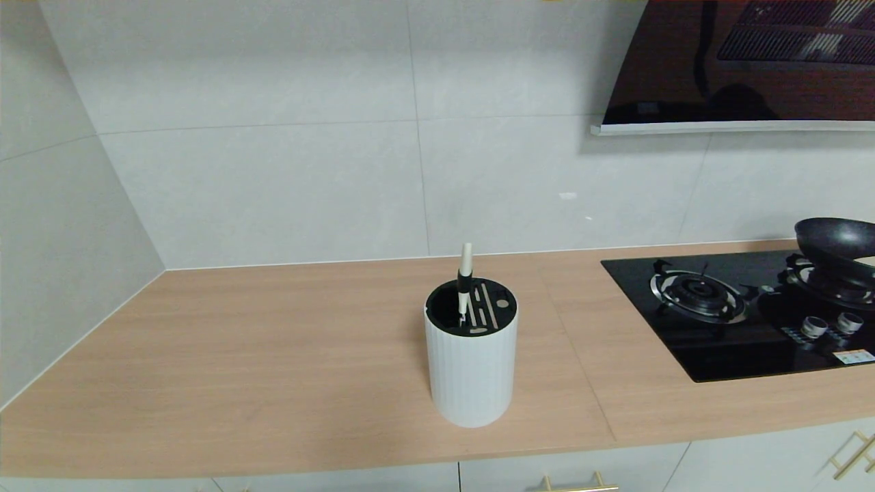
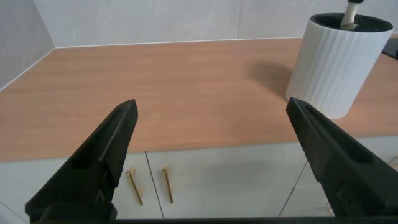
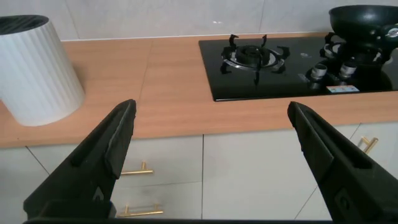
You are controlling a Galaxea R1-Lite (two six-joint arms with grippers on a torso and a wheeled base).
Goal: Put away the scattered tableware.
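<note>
Left gripper (image 2: 211, 106) and right gripper (image 3: 211, 107): both released, jaws wide apart, holding nothing. Both sit off the front edge of the wooden countertop (image 1: 273, 355). The white ribbed knife block (image 1: 470, 372) stands on it ahead of me, between my two hands. One cream-and-black-handled utensil (image 1: 465, 277) is upright in a slot. The gas hob (image 1: 724, 321) lies beyond my right hand, with a black pan (image 1: 837, 239) on the burner farther from it.

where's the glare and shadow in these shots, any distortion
Head view: the glossy range hood mirrors the room and throws a shadow on the wall below it; the counter bows along its front edge, a lens effect. Left wrist view: a soft shadow lies on the counter beside the white holder. Right wrist view: the black hob shows a faint sheen.
</note>
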